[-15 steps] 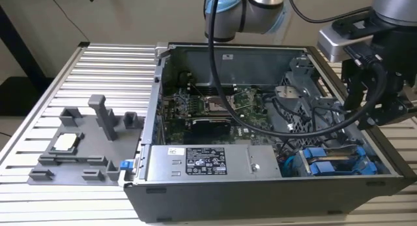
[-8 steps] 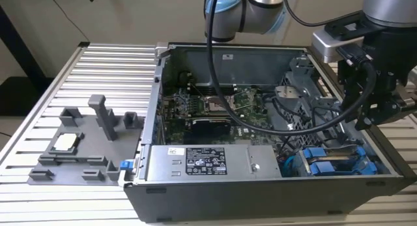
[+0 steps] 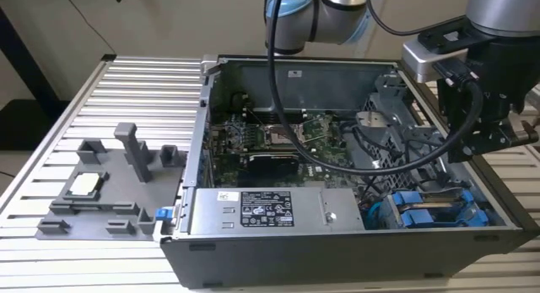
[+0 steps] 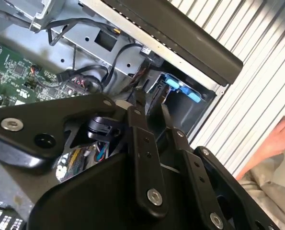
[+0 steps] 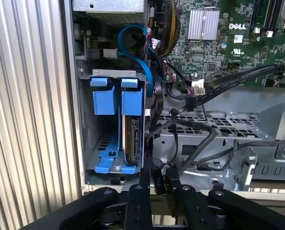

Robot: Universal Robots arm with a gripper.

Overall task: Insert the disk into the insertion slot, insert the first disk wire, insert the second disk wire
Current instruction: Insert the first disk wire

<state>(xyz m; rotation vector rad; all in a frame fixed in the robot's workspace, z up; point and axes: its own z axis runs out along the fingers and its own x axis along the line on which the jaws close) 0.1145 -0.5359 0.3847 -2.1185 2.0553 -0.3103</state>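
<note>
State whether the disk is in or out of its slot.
In: the disk sits edge-on inside the insertion slot, framed by blue rails.

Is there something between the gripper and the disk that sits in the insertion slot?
Yes, partly. In the first wrist view, black cables hang right beside the disk in the insertion slot, between it and the gripper. I see nothing else in the way.

Silver arm (image 3: 497, 11), blue joint cap (image 3: 285, 18), black cable (image 3: 272, 59), black screw-studded hand (image 5: 157, 178).
</note>
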